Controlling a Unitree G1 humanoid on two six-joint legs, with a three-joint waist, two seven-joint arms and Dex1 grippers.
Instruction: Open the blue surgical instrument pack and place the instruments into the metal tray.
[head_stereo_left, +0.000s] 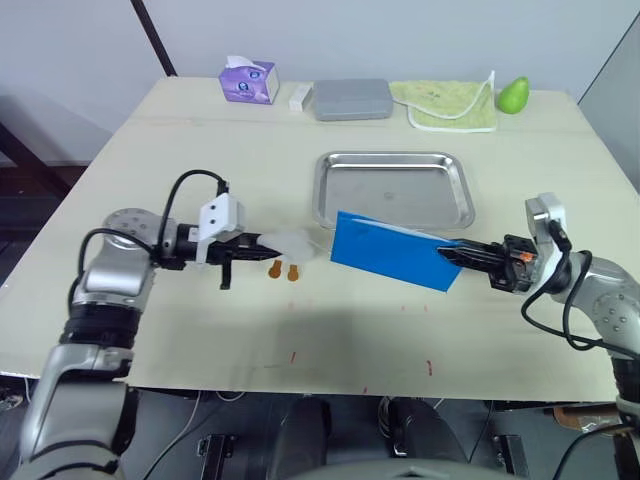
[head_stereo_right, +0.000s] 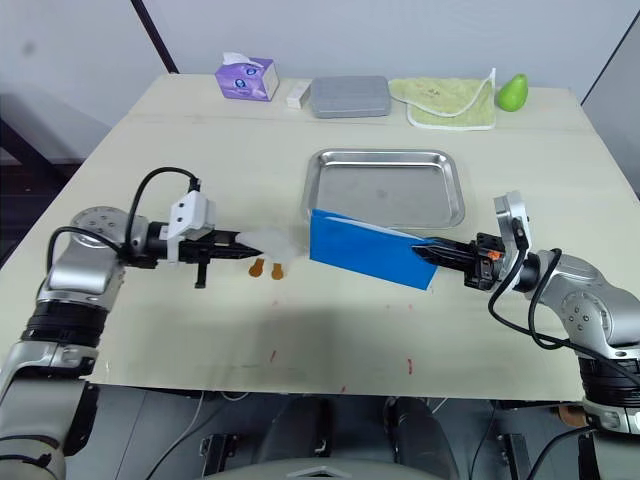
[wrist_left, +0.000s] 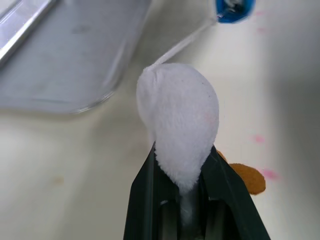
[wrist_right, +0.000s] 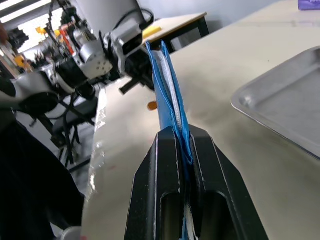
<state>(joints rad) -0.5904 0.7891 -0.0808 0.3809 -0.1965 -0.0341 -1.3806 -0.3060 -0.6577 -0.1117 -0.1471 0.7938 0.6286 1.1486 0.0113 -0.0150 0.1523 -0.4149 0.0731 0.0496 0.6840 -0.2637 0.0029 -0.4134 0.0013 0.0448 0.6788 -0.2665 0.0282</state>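
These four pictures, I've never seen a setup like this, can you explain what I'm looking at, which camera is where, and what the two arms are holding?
This is a humanoid robot with two arms, each ending in a gripper with two black fingers. The two wide pictures come from a stereo camera on its head, looking down over a table. The other two come from cameras on its wrists, looking along the fingers.

The right gripper is shut on one edge of the blue surgical instrument pack, holding it up beside the near rim of the metal tray, which has nothing in it. The left gripper is shut on a white plush toy; a thin strand runs from it to something blue in the left wrist view.

Along the far edge lie a purple tissue box, a grey case, a yellow-green cloth and a green pear-shaped object.
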